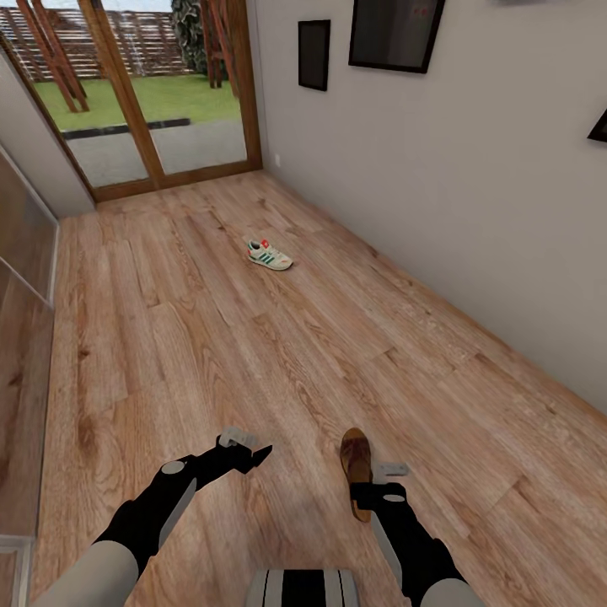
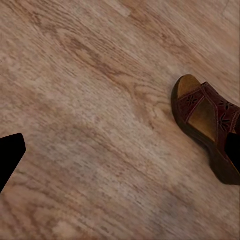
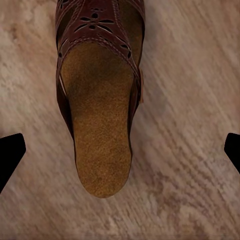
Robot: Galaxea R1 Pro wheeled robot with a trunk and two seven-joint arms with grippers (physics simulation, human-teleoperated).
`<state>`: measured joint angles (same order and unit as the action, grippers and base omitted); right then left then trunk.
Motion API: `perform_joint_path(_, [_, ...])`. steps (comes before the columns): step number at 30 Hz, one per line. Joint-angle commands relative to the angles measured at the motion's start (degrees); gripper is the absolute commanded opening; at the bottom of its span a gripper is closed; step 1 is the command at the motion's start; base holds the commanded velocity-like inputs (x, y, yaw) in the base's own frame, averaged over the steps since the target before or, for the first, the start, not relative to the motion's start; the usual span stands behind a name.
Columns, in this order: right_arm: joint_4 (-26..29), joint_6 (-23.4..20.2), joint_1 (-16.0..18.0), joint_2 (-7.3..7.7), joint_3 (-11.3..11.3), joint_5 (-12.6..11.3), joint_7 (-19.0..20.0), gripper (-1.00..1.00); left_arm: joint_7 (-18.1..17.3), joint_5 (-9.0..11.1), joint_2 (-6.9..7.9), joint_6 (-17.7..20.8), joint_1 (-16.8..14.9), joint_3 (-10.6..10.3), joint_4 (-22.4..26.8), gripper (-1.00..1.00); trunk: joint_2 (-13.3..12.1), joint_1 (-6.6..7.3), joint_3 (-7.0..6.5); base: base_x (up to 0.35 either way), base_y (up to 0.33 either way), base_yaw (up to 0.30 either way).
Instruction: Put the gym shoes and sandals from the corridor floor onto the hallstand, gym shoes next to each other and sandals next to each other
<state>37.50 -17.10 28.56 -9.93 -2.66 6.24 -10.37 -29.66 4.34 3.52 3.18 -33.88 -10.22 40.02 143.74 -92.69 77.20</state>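
One cream-white gym shoe [image 1: 270, 255] with green stripes lies far ahead on the wood-plank corridor floor [image 1: 211, 354]. A dark brown sandal [image 1: 355, 462] lies on the floor close in front of me, its perforated toe pointing away. My right gripper [image 1: 372, 499] hovers open over the sandal's heel end. In the right wrist view the sandal [image 3: 98, 110] sits between the spread fingertips [image 3: 11, 155], apart from both. My left gripper [image 1: 255, 458] hangs open over bare floor to the sandal's left, and its wrist view catches the sandal [image 2: 205, 125] off to one side. The hallstand is out of view.
A plain wall [image 1: 472, 219] with dark picture frames [image 1: 314, 52] runs along the right. Glass doors [image 1: 160, 93] in a wooden frame close the corridor's far end. A wood-toned panel [image 1: 21, 270] lines the left side. Wide floor lies between me and the gym shoe.
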Motion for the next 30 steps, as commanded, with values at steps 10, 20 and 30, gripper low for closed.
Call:
perform_joint_path(10, [0.1,-0.4,0.0,-0.07,-0.3,0.5,0.0,1.00,0.0,0.5,0.08,0.3,0.0,-0.1,0.1,1.00,0.1,-0.09,1.05,0.000,0.000,0.000])
perform_joint_path(20, [0.2,-0.4,0.0,-0.07,-0.4,0.5,0.0,1.00,0.0,0.8,0.08,0.3,-0.1,-0.1,0.1,1.00,0.2,-0.35,4.08,0.000,0.000,0.000])
perform_joint_path(30, [0.1,-0.4,0.0,-0.07,-0.3,0.5,0.0,1.00,0.0,0.8,0.09,0.3,0.0,-0.1,0.1,1.00,0.3,-0.61,7.20,0.000,0.000,0.000])
